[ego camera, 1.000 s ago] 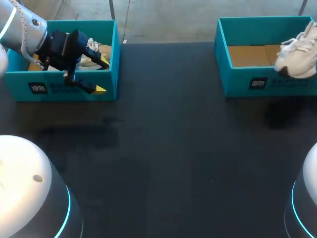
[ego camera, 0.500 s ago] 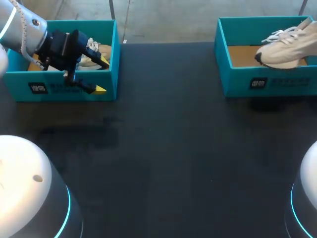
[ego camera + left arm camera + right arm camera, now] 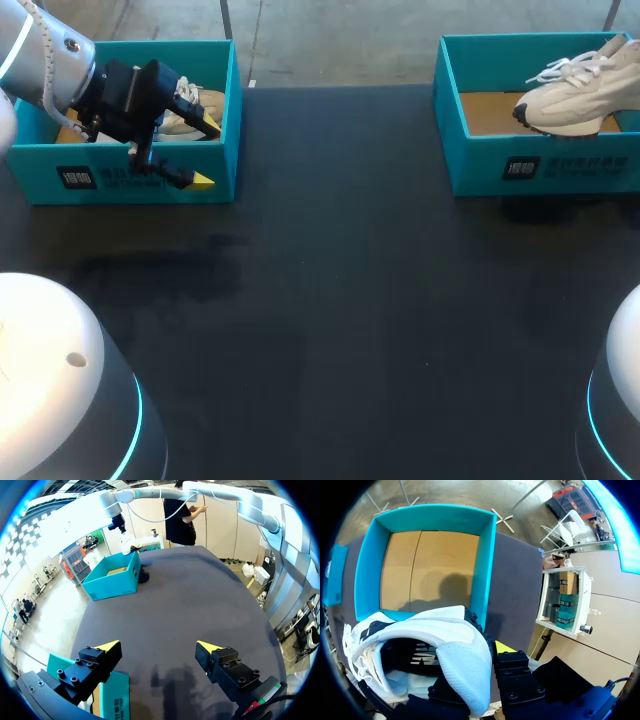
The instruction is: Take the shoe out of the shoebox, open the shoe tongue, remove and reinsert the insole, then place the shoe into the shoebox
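The right gripper (image 3: 481,662) pinches the shoe (image 3: 425,645) at its heel collar, one finger apparently inside; the shoe hangs over the near side of the right box (image 3: 485,575). The left gripper (image 3: 159,646) is spread wide and holds nothing, at the left box (image 3: 215,170). The shoe looks light, with a soft mesh upper and a stiffer sole; the padded collar likely gives the firmest hold; the loose laces (image 3: 560,68) could snag on the wall.

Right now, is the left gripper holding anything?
No, in the left wrist view the left gripper has its fingers wide apart, with only the dark table showing between them.
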Robot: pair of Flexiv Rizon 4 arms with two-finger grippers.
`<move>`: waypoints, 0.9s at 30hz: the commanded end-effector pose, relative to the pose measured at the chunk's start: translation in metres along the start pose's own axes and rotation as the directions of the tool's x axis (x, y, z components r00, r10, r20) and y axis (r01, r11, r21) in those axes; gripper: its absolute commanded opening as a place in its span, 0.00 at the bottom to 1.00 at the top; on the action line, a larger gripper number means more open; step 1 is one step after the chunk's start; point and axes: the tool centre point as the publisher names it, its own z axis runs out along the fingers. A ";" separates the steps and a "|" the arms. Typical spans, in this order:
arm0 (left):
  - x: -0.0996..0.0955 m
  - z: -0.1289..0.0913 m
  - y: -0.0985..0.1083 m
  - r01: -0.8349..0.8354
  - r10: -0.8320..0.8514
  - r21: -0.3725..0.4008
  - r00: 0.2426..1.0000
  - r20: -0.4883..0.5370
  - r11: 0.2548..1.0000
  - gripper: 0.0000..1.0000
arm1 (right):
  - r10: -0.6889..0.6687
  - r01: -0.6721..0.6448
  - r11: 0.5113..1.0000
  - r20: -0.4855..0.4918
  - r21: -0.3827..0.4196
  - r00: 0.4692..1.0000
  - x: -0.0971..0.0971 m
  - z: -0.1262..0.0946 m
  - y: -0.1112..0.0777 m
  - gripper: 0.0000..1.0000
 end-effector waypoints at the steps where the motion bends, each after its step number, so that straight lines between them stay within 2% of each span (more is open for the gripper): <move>1: 0.000 0.000 0.000 0.000 0.000 -0.003 1.000 0.000 1.000 1.00 | -0.001 0.001 1.000 -0.002 0.003 1.000 -0.001 -0.002 0.001 0.00; 8: 0.000 0.000 0.000 0.000 0.000 -0.003 1.000 0.000 1.000 1.00 | 0.238 -0.239 0.971 -0.046 -0.026 0.970 0.003 0.005 0.009 0.00; 11: 0.000 0.000 0.000 0.000 0.000 -0.003 1.000 0.000 1.000 1.00 | 0.294 -0.295 0.955 -0.045 -0.031 0.955 0.004 0.007 0.010 0.00; 18: 0.000 0.000 0.000 0.000 0.000 -0.003 1.000 0.000 1.000 1.00 | 0.371 -0.376 0.924 -0.073 -0.070 0.926 0.006 0.012 0.011 0.00; 27: 0.000 0.000 0.000 0.000 0.000 -0.003 1.000 0.000 1.000 1.00 | 0.397 -0.398 0.909 -0.034 -0.128 0.917 0.012 0.024 0.016 0.00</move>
